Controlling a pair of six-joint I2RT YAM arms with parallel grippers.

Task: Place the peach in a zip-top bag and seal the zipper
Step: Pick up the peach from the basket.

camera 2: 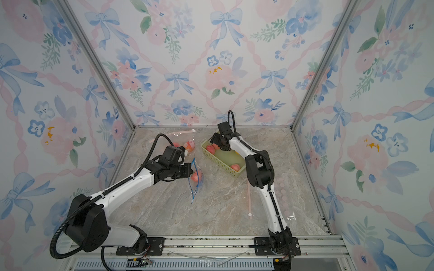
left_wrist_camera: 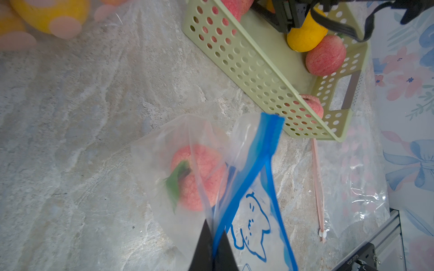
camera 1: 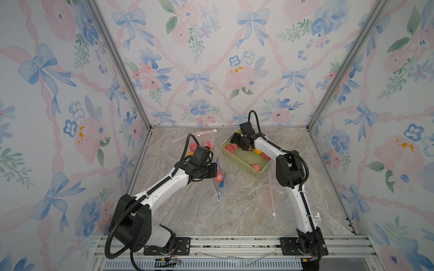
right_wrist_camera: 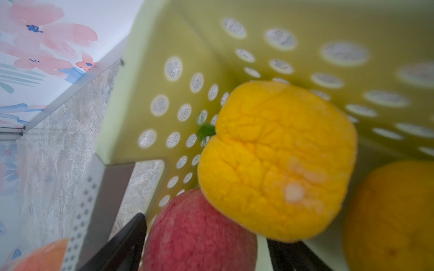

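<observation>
Left wrist: see pink round peach inside clear plastic zip-top bag, left gripper pinching blue zipper strip. Right gripper spread, straddling red basket peach. Expect limp, slick film; grab stiffer strip.

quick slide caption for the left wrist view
Left claw pinches the blue zipper of a clear zip-top bag holding a peach, green basket beside it.

The left arm and right arm wear glossy white shells between bulky matte-black joint housings, with ribbed black conduit looping alongside (white ties clip it on), and the left gripper ends in black wedge-shaped fingers.
</observation>
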